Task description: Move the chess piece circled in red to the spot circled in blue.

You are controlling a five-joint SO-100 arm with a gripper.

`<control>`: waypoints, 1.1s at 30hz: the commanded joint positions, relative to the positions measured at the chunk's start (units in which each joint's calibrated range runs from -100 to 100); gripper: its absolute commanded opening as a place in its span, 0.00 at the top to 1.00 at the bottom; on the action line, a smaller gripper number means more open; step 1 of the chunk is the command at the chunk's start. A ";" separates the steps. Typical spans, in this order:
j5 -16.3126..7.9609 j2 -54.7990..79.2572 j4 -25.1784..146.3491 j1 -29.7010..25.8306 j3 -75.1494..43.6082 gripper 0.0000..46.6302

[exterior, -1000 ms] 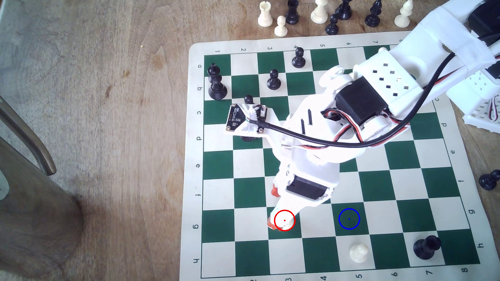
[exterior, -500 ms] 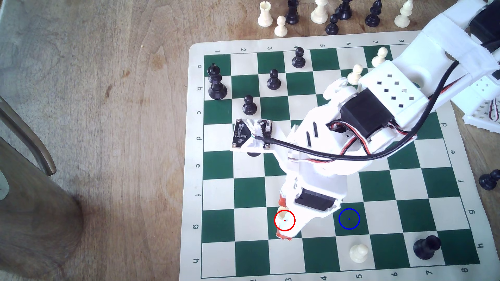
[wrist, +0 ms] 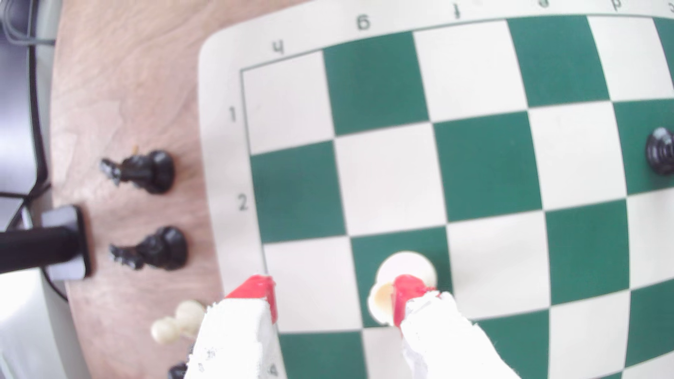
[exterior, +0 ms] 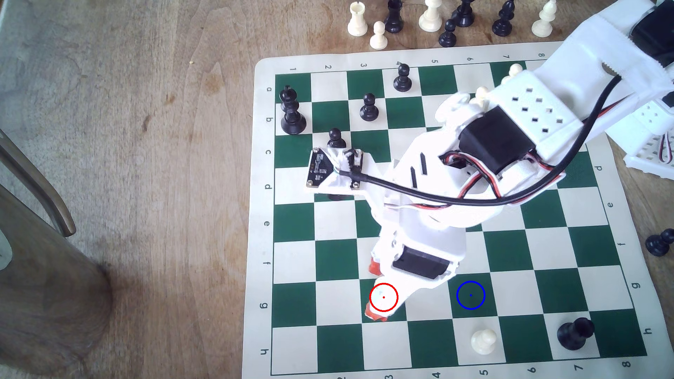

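The chess piece circled in red (wrist: 405, 269) is a short cream piece standing on a dark green square. My gripper (wrist: 332, 293) is open and low over it. One red fingertip (wrist: 408, 295) overlaps the piece's edge, and the other fingertip (wrist: 255, 291) stands less than a square's width away. In the exterior view my gripper (exterior: 376, 291) straddles the red ring, and its white finger hides the piece. The spot circled in blue (exterior: 470, 295) is a bare green square two squares toward the exterior view's right.
A cream pawn (exterior: 483, 340) stands just below the blue spot, and a black piece (exterior: 575, 333) further right. Black pawns (exterior: 369, 107) and a black king (exterior: 291, 111) stand on the far rows. Spare pieces (exterior: 430, 18) line the table beyond the chessboard (exterior: 262, 189).
The arm shifted only slightly toward the board's near edge, then drew back a little. The jaws stayed apart around the red ring throughout.
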 commanded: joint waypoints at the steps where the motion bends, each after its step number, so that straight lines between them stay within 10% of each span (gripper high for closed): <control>1: 0.49 -3.42 0.42 0.62 -4.54 0.62; 33: 1.03 0.40 -4.33 0.39 5.34 0.63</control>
